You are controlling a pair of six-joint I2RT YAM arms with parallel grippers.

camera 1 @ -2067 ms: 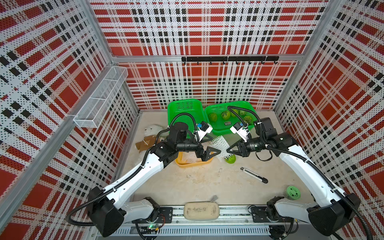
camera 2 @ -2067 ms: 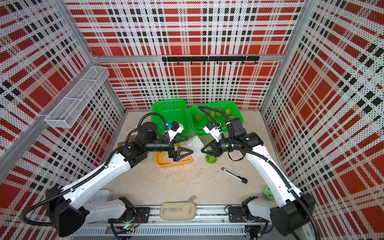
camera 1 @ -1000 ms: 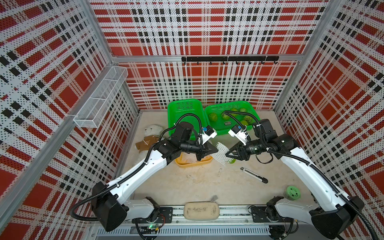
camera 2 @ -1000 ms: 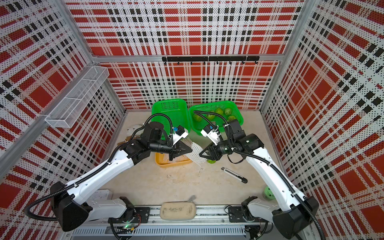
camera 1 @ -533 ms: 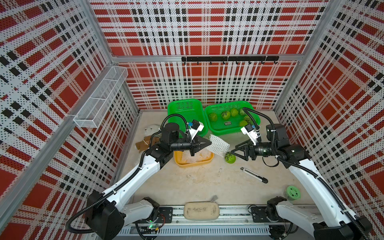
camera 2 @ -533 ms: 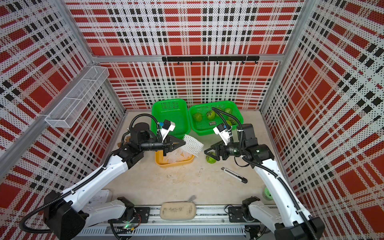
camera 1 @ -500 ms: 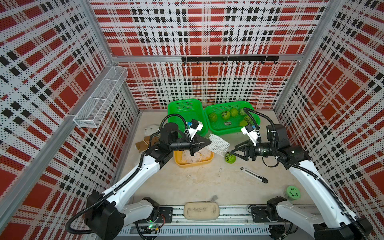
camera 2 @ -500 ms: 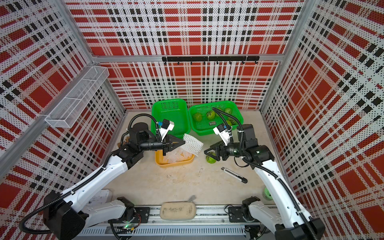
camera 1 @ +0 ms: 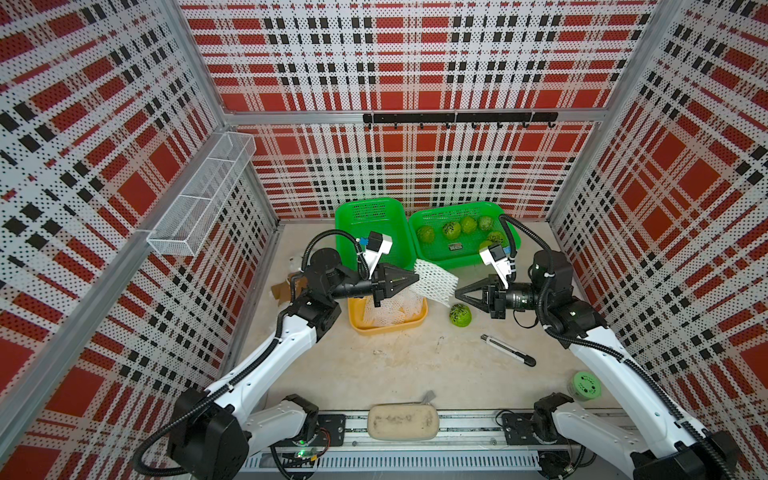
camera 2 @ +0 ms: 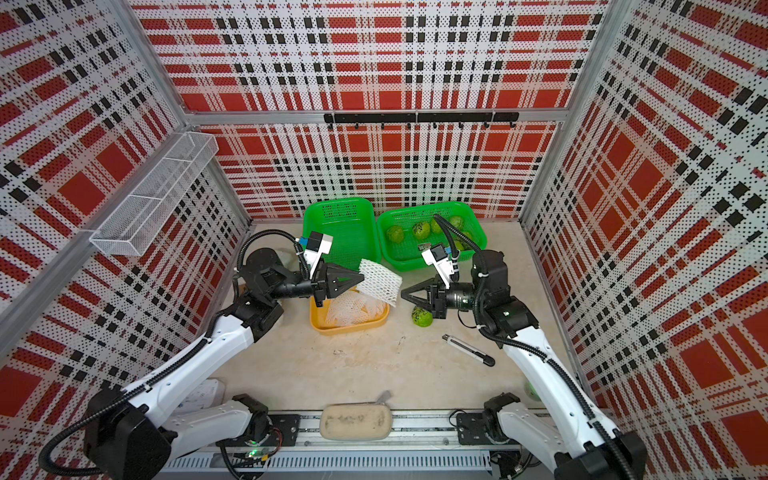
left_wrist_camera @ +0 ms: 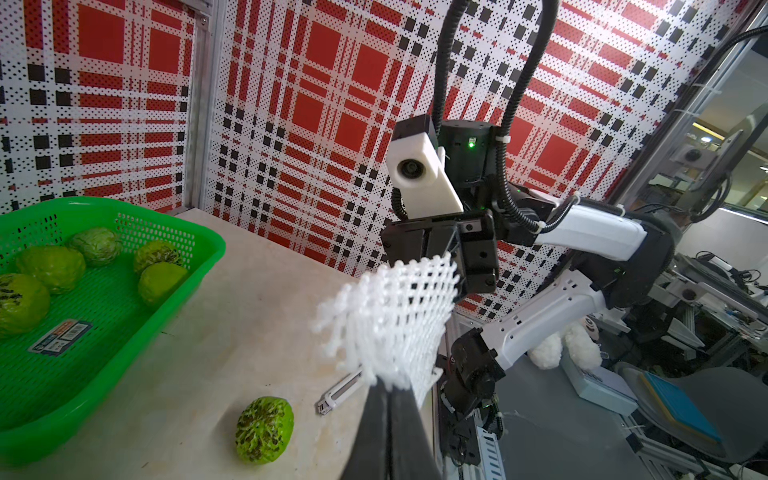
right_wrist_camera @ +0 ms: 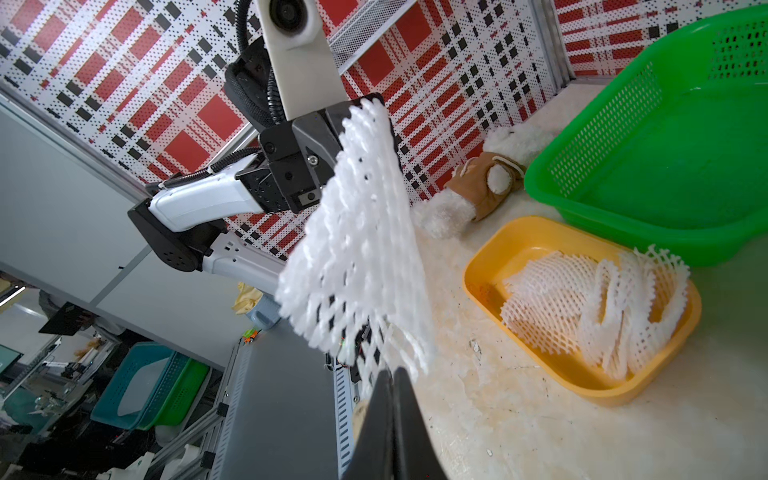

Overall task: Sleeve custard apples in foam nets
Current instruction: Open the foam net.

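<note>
My left gripper [camera 1: 417, 276] is shut on one end of a white foam net [camera 1: 436, 282], holding it in the air above the yellow tray's [camera 1: 424, 319] right corner. My right gripper [camera 1: 457, 293] points at it from the right, jaws shut, its tip meeting the net's far edge [right_wrist_camera: 386, 357]. One custard apple [camera 1: 460, 315] lies on the table just below the right gripper. Several more custard apples [camera 1: 451, 228] sit in the right green basket [camera 1: 512, 245]. More foam nets [camera 1: 388, 309] are piled in the yellow tray.
An empty green basket [camera 1: 370, 216] stands at the back, left of the fruit basket. A grey and black pen-like tool [camera 1: 508, 350] lies in front of the fruit. A pale green round container [camera 1: 585, 385] sits front right, a beige pouch [camera 1: 402, 422] at the front edge, a plush bear [right_wrist_camera: 449, 212] back left.
Half a second ago my right gripper stood open a little to the right of the net; it has shut at the net's edge. The left gripper keeps hold of the net.
</note>
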